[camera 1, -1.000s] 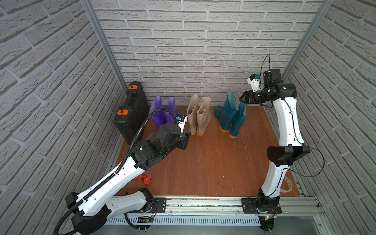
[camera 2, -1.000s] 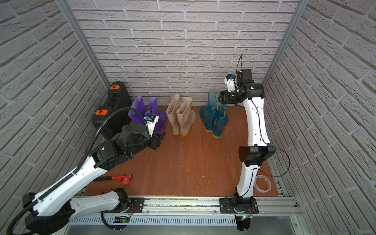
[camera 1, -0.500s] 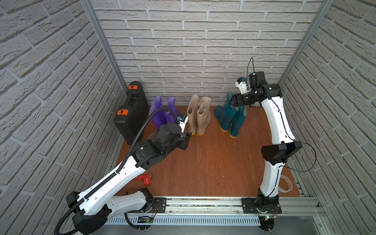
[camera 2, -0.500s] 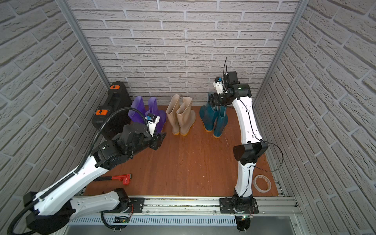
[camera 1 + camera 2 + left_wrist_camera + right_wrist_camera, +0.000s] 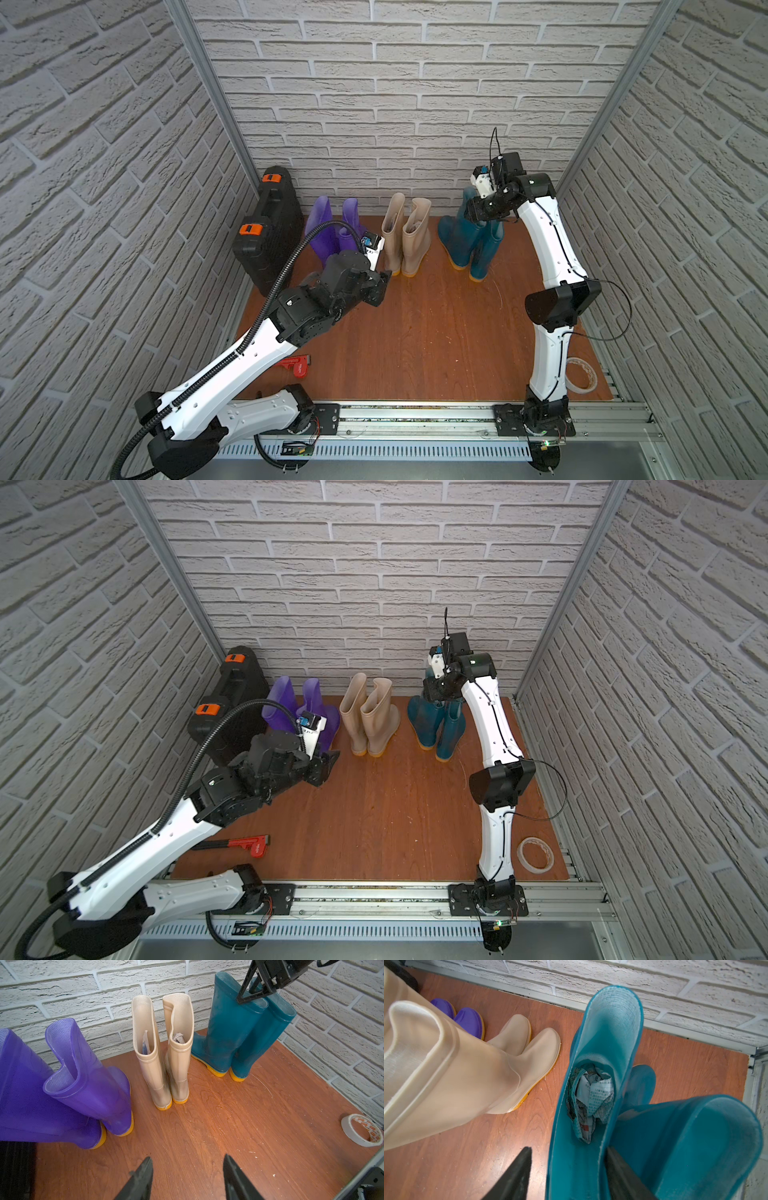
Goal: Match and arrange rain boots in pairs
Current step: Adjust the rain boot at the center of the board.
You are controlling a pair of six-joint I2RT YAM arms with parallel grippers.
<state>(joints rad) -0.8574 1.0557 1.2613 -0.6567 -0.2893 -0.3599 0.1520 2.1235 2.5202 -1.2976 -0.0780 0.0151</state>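
Right end effector [image 5: 568, 1149] straddles a teal boot [image 5: 612, 1022] cuff, fingers spread.
Standing right of the tabletop's [image 5: 415, 332] centre, it could topple onto the second teal boot [image 5: 695, 1136] under an off-centre squeeze. Left end effector [image 5: 187, 1159] hovers spread, empty.

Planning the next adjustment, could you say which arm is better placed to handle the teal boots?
Probably right: the right gripper straddles one teal boot; the left gripper hovers open near the purple boots.

Glossy rubber boots [image 5: 149, 1072], scuffed wooden floor [image 5: 228, 1122]
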